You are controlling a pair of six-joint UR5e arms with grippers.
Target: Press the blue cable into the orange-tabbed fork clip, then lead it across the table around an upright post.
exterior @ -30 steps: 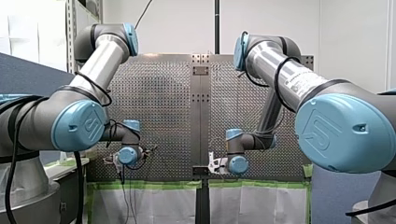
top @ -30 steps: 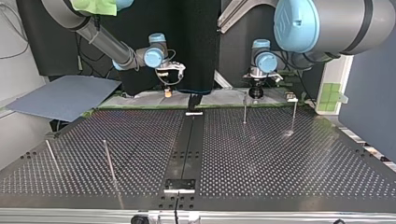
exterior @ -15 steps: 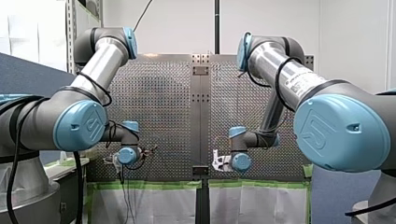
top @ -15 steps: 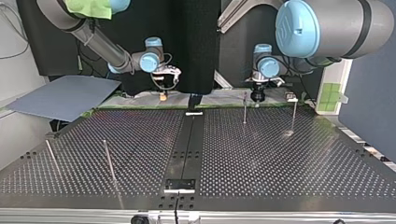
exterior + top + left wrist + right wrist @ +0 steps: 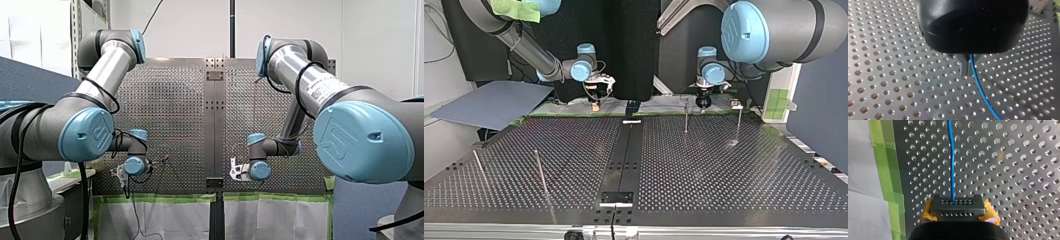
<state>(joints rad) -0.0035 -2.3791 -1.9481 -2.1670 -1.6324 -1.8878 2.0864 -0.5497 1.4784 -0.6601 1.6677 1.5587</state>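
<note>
Cable: blue cable (image 5: 951, 165) held at 2 points, low over the perforated table (image 5: 724, 170), along its far edge in the top view.
Left gripper (image 5: 966, 72): pinched tight on the cable.
Right gripper (image 5: 957, 206): yellow-padded, clamped on the same cable.
Clip: not visible in any view.
Risk: probably slips through a pinch if pulled too taut, or snags a post (image 5: 686, 116) if carried too low.

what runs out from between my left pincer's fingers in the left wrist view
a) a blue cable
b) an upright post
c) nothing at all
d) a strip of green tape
A: a blue cable comes out of the closed fingers of my left pincer and trails away over the perforated table.
</note>
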